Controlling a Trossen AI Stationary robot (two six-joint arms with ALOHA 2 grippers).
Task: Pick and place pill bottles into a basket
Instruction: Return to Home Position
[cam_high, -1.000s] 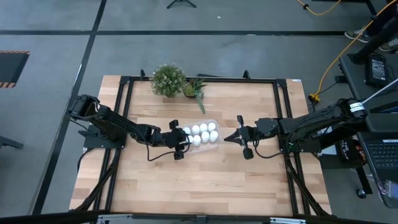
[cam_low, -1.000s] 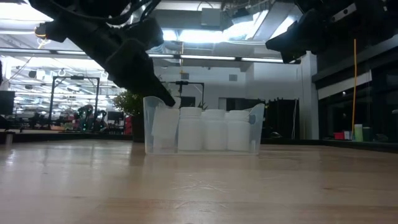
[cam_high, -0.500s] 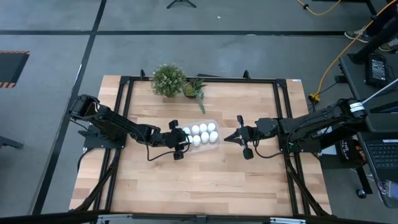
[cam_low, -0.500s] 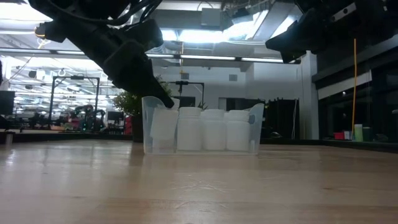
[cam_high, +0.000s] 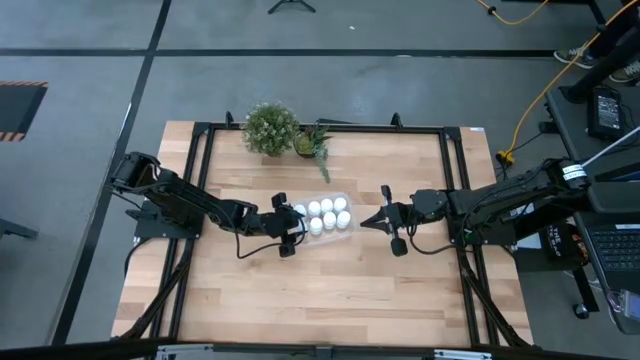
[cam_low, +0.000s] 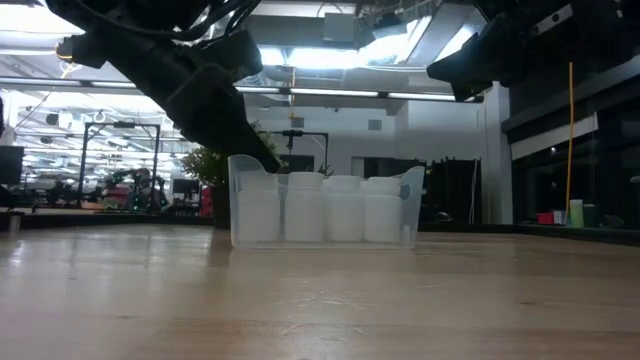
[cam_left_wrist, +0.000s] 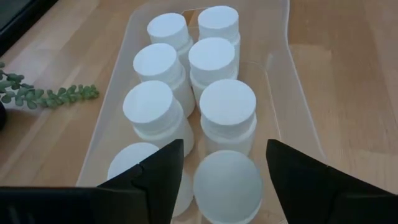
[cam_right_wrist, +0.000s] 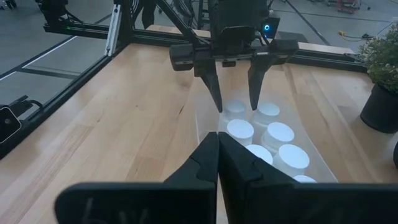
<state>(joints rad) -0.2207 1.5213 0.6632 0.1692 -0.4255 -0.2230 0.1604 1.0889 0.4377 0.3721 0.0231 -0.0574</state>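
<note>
The basket (cam_high: 346, 228) is a clear shallow tray at the table's middle, also seen in the low view (cam_low: 412, 200) and the left wrist view (cam_left_wrist: 292, 93). Several white pill bottles (cam_high: 328, 212) stand upright in it in two rows. My left gripper (cam_left_wrist: 225, 146) is open above the tray's left end. Its fingers stand on either side of the nearest bottle (cam_left_wrist: 226, 186) with a gap on both sides. That bottle (cam_low: 255, 210) rests on its base on the tray floor. My right gripper (cam_high: 385, 222) is shut and hangs right of the tray, pointing at it (cam_right_wrist: 217, 143).
A potted green plant (cam_high: 270, 128) and a smaller trailing plant (cam_high: 315, 148) stand at the far edge behind the tray; a sprig (cam_left_wrist: 50, 96) lies on the wood beside it. Bare wood (cam_high: 320, 290) spreads toward the near edge. Black frame rails (cam_high: 200, 180) border the table.
The bottle at the tray's left end, tilted and slightly raised under my left gripper's fingers a second ago, has come down and now stands upright on the tray floor. Both arms have kept still.
</note>
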